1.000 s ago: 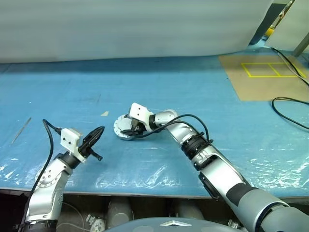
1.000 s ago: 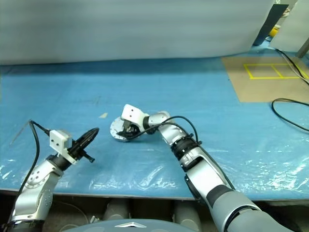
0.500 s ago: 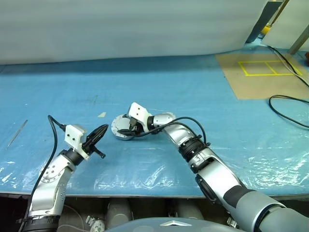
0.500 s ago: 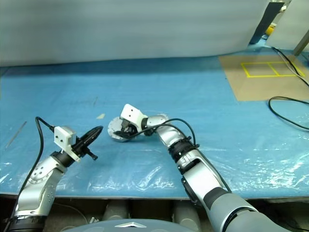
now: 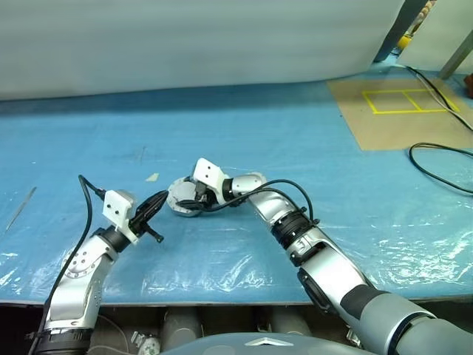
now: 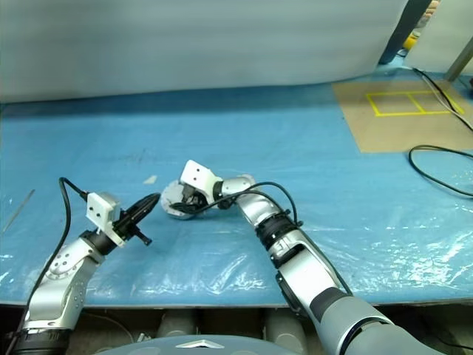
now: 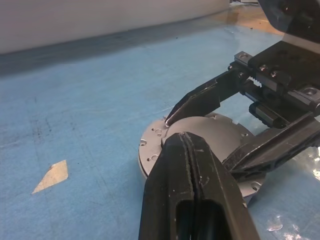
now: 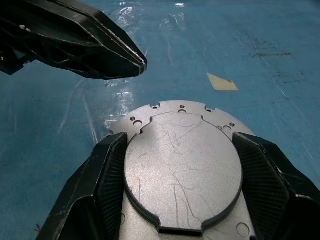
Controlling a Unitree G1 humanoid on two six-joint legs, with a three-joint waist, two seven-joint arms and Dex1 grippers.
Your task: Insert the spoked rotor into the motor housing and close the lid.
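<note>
**Left jaws edge nearer the gripped housing**

Nearer than a second ago, the left gripper (image 5: 157,201) now has its tips just beside the motor housing (image 5: 182,198).

Head views: a worktop (image 5: 295,148) under crinkled blue plastic sheeting, a brown board (image 5: 399,111) with yellow tape squares, a black cable (image 5: 443,159).

Left wrist view: left jaws pressed shut, empty.

Right wrist view: the right gripper (image 8: 180,165) holds its jaws wide against the housing's scratched, flat grey round plate with small rim holes.

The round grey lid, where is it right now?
In the head views the lid lies on the blue sheet near the middle, between the right gripper's fingers, with the shut left gripper close on its left.
</note>
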